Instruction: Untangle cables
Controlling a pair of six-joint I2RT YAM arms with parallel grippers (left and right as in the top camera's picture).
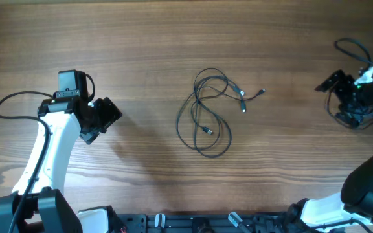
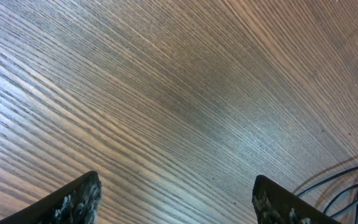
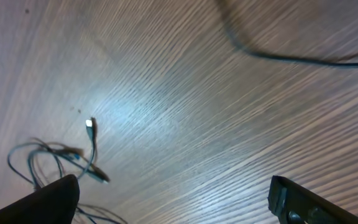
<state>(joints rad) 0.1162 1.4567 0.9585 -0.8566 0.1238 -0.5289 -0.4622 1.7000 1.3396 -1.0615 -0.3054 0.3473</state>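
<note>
Overhead: cables [image 1: 206,129] in one looped tangle at mid-table [image 1: 173,39], plugs toward the right, one already separated at the right, so task judged under way. L wrist: left gripper [image 2: 176,202] spread wide over bare wood, holding nothing, cable loops just in at lower right. R wrist: right gripper [image 3: 176,202] spread wide, empty, tangle at lower left; one cable set apart, the rest left to untangle.

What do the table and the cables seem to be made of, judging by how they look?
Table: wood or a wood-look laminate, brown, with fine straight grain lines and a soft sheen; I cannot tell which. Cables: thin dark wires, probably plastic or rubber covered, since they lie in loose loops; plug tips look silvery, likely metal.
</note>
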